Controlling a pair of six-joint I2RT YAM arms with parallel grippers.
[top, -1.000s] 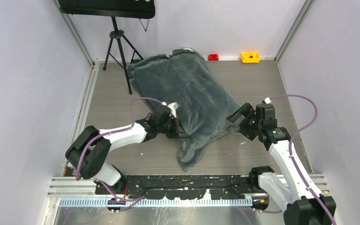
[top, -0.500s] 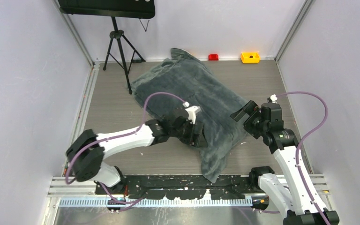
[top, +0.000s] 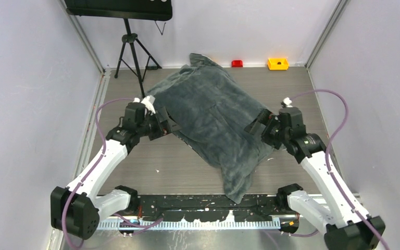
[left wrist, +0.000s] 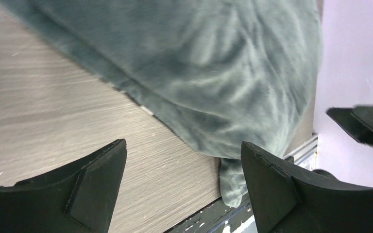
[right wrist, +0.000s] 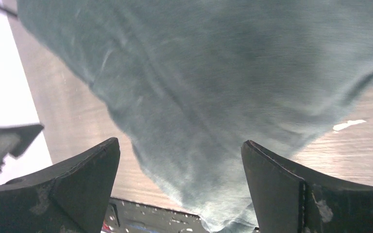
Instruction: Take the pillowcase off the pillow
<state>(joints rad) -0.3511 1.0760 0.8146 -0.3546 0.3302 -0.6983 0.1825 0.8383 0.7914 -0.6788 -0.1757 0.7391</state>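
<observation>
Grey plush everywhere: the pillowcase [top: 213, 112] lies on a diagonal across the middle of the table [top: 135, 156]. Its far end is bunched near the back wall and a thin floppy tail runs down to the near rail. We see no white anywhere, so we judge the pillow is fully inside. The bulk in the middle looks stuffed, but we can't confirm that.

The left gripper [top: 171, 124] sits at the left edge of the fabric, just beside it. In its wrist view the jaws are spread wide with nothing between them, only table and the cloth edge ahead. The right gripper [top: 255, 124] is at the opposite edge, and its wrist view also shows the jaws released and empty, with plush filling the view in front. We can't tell from above whether either finger brushes the pile.

Step in hand, as we read it, is the approach before another grasp, with both arms flanking the sack. Removal itself is not started.

The next move calls for finding the open end. We can't see which end that is; the limp near tail is our guess for slack fabric. One claw should then pinch the cloth layer alone. The other should pin the stuffed part through the plush so the two can pull apart. Pinching too deep would catch the cushion along with the cover.
</observation>
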